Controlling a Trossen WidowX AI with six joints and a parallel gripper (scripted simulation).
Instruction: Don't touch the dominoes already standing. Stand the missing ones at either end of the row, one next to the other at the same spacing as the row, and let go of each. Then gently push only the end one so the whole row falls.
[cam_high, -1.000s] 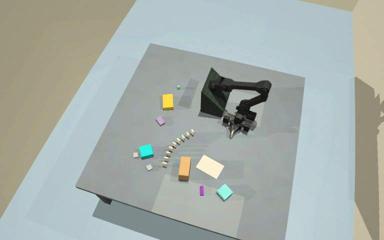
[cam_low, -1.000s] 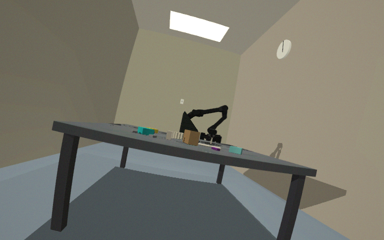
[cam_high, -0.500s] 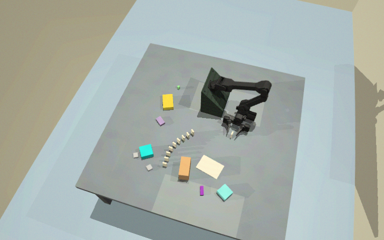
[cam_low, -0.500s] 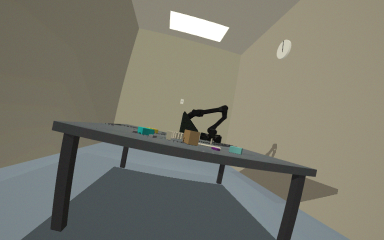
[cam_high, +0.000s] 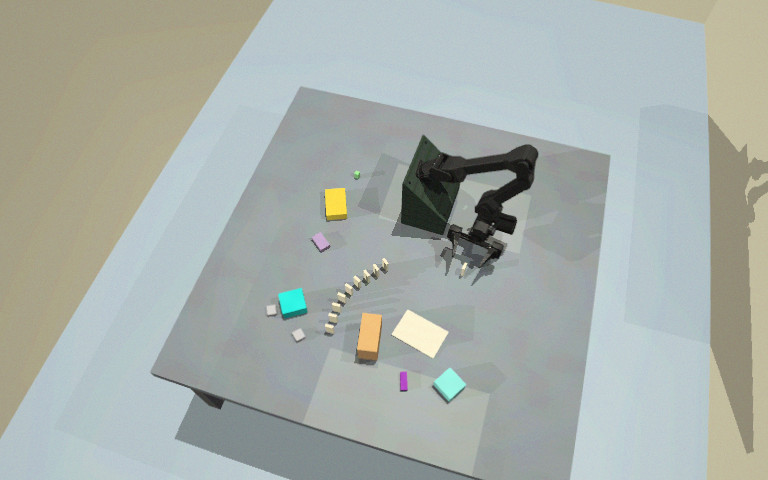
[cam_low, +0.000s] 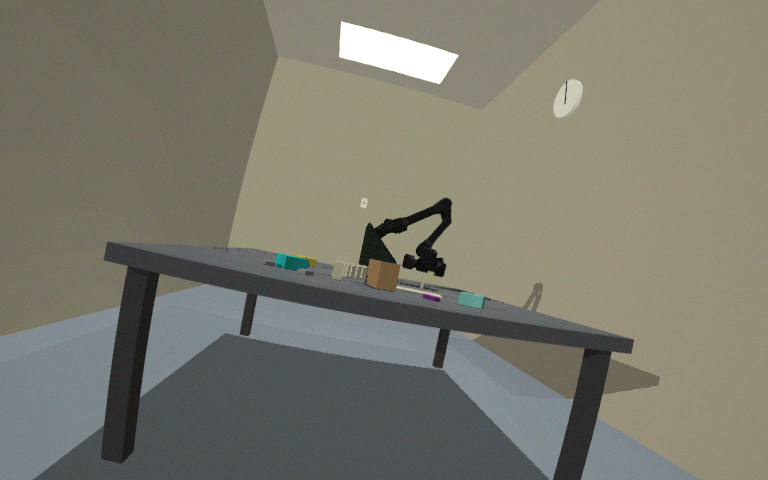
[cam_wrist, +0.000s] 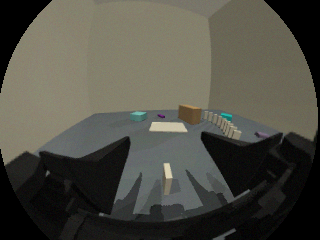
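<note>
A curved row of several cream dominoes (cam_high: 356, 281) (cam_low: 355, 271) (cam_wrist: 235, 134) stands upright left of the gripper in the top view; its near end lies toward the arm's base, its far end toward the teal block. A single cream domino (cam_high: 463, 270) (cam_low: 422, 280) (cam_wrist: 167, 179) stands upright by itself, well to the right of the row in the top view. My gripper (cam_high: 466, 269) (cam_wrist: 167, 138) is wide open above and around this lone domino, with one finger to each side and visible gaps between. Nothing is held. No other loose domino can be made out.
An orange block (cam_high: 369, 335) (cam_wrist: 189, 114) and a flat cream board (cam_high: 419, 333) (cam_wrist: 168, 127) lie beyond the gripper. A teal block (cam_high: 292, 302) and two grey pieces sit beyond the row. A lilac piece (cam_high: 320, 241) and a yellow block (cam_high: 335, 203) lie left of the base.
</note>
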